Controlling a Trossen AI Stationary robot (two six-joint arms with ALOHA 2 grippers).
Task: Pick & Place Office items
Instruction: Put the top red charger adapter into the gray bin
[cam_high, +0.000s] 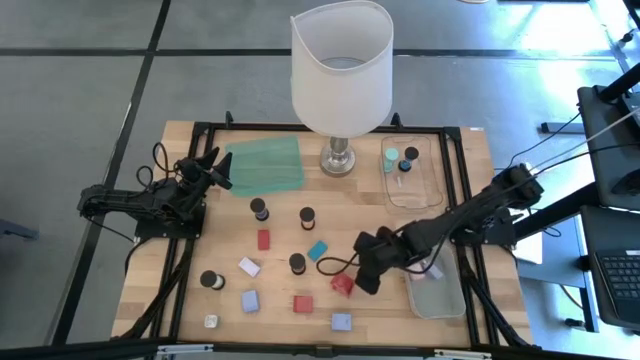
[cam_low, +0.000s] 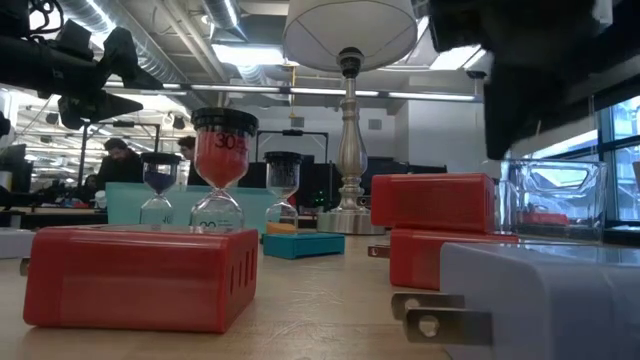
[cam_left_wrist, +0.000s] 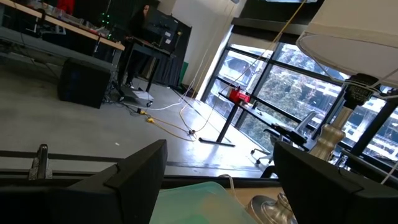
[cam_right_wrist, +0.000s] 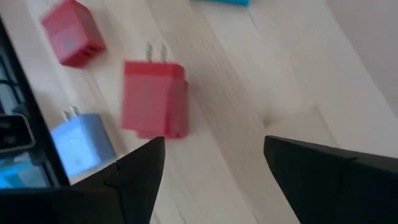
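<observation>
Overhead, office items lie scattered across the wooden tabletop (cam_high: 450, 160); the right hand (cam_high: 366, 262) hovers at lower centre-right, just beside a red plug block (cam_high: 342, 284), while the left hand (cam_high: 205, 168) waits at the left by the green mat (cam_high: 265, 165). Low view shows a red block (cam_low: 140, 275) at lower left, with sand timers (cam_low: 222, 170) behind. Left wrist fingers (cam_left_wrist: 134, 177) stand spread and empty; right wrist fingers (cam_right_wrist: 140, 171) stand apart, empty, above the red plug block.

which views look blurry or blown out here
Right wrist view: red charger block is smeared, as by motion. Low view: nearest white plug is soft, window at right bright. Left wrist view: windows glare behind the lamp. High view: floor blown out at upper right, but sharp.
</observation>
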